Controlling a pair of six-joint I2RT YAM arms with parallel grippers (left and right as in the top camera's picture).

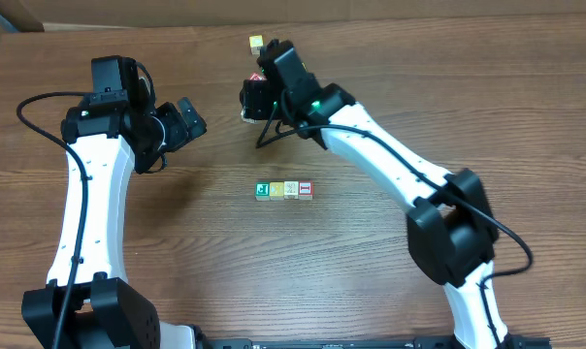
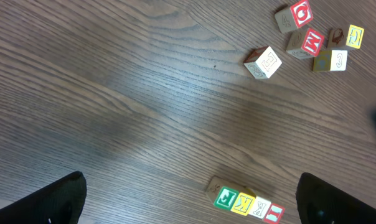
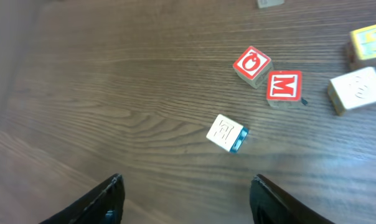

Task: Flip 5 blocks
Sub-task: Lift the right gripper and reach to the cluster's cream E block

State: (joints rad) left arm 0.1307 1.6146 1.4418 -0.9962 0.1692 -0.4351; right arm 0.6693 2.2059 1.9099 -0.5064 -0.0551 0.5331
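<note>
A red "M" cube [image 3: 284,86] sits just beside another red-faced cube [image 3: 253,64] on the brown wooden table [image 3: 113,93]

Two robot arms flank a short row of blocks [image 1: 284,190]. The left arm [image 1: 80,218], on the row's left, has smooth white link shells joined by chunky black joint housings, with a thin black cable [image 1: 31,105] looping beside it. The right arm [image 1: 380,145], on the row's right, matches it, with a black elbow cable [image 1: 511,233] and a small green light [image 1: 315,103] near its wrist. Wrist views show rounded black fingers [image 2: 60,199].
</note>
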